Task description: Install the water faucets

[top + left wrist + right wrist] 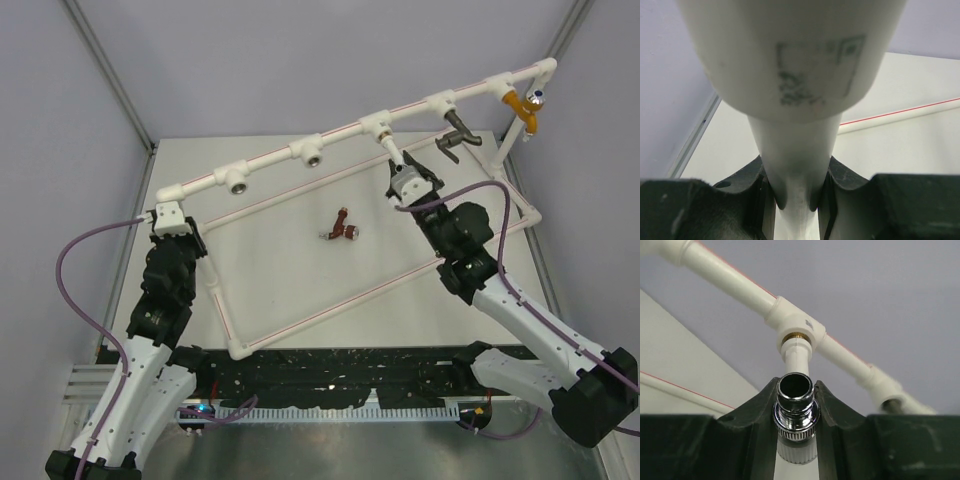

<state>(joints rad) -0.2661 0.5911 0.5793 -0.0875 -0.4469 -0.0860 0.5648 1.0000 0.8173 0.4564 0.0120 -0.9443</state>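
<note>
A white plastic faucet (391, 152) with a chrome spout (796, 402) has its far end at the brass-ringed tee socket (796, 336) of the raised white pipe (270, 162). My right gripper (406, 182) is shut on this faucet, its jaws (796, 390) clamping the chrome spout from both sides. A reddish-brown faucet (343, 228) lies loose on the table inside the pipe frame. My left gripper (168, 213) is shut on the white pipe's upright (792, 160) at the rail's left end, under the elbow fitting (790, 55).
A dark grey tap (458, 135) and a yellow tap with a blue-and-silver knob (527, 105) hang from the rail's right sockets. Two open tee sockets (312, 155) (237, 180) sit left of the white faucet. A rectangular pipe frame (330, 308) lies on the table.
</note>
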